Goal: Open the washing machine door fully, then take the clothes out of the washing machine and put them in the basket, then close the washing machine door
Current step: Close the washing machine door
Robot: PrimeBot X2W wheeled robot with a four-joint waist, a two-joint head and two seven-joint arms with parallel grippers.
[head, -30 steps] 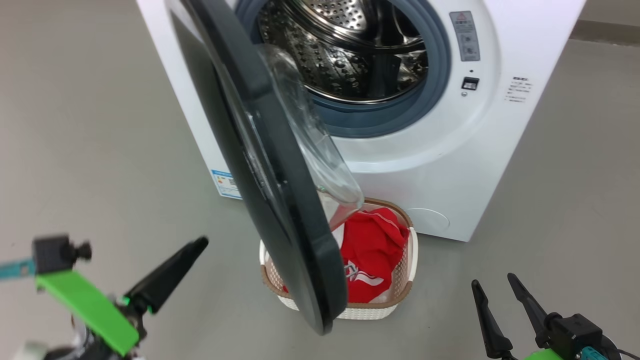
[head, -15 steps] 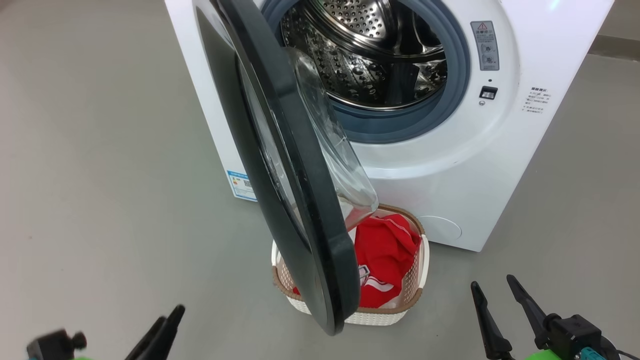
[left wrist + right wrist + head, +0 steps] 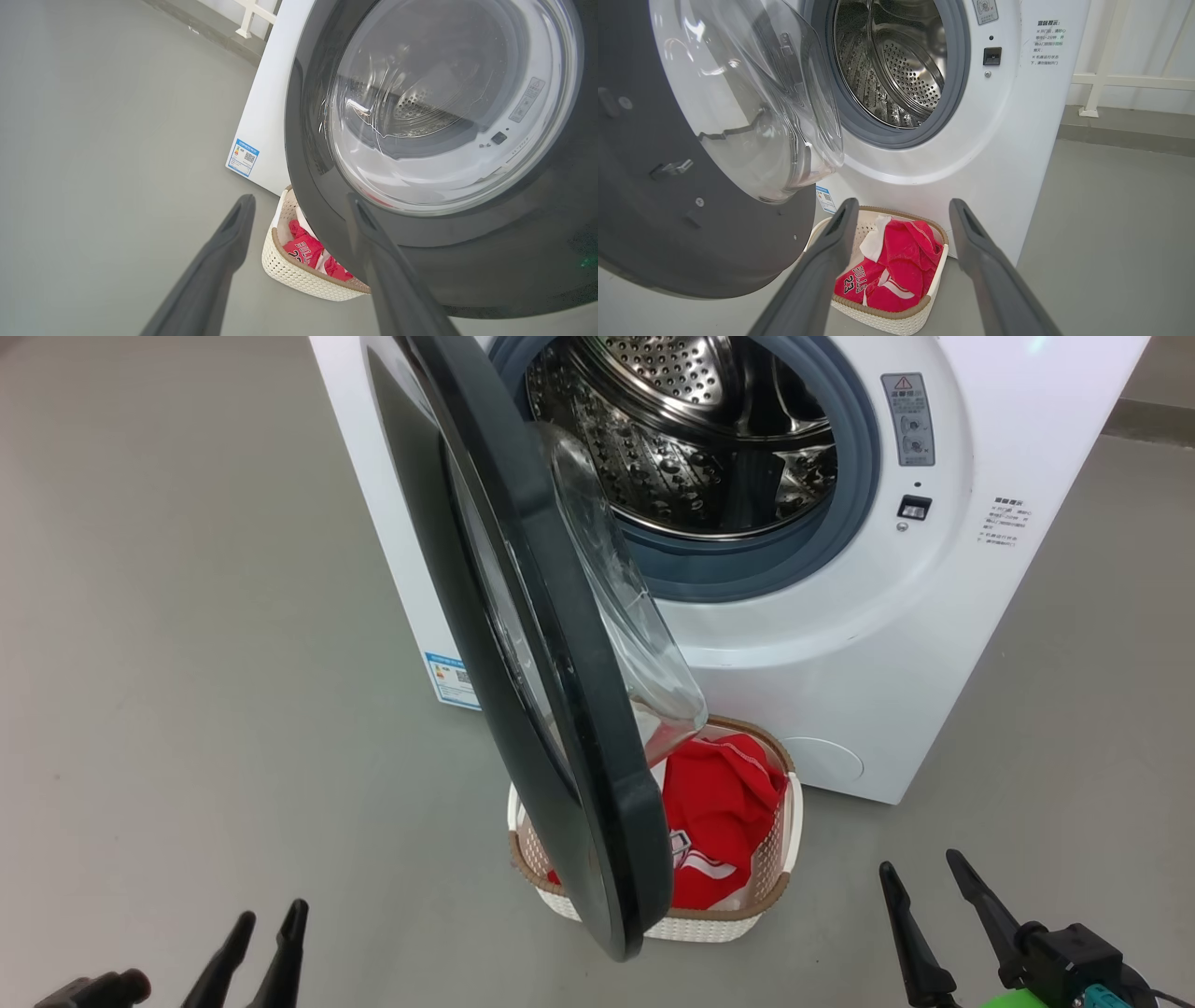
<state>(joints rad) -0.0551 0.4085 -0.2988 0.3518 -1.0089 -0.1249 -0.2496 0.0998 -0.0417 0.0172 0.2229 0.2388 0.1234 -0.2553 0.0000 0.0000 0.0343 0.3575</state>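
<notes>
— Well, which step is judged to be in hand?
— The closing, it seems. The clothes [image 3: 719, 803] are seen lying in the basket [image 3: 709, 924], which is set on the floor [image 3: 187, 709] before the washing machine [image 3: 840, 644], below the edge of the half-swung washing machine door [image 3: 579, 737]. Nothing is seen in the drum [image 3: 672, 467].
— And the grippers?
— The left gripper [image 3: 272, 910] and the right gripper [image 3: 920, 861] are both spread wide; nothing is grasped. Next, the door's outer face should be pushed, probably by the left gripper, until it is latched.

Head view looks down; wrist views low, flanking door [image 3: 560, 709]; all share basket [image 3: 709, 926].
</notes>
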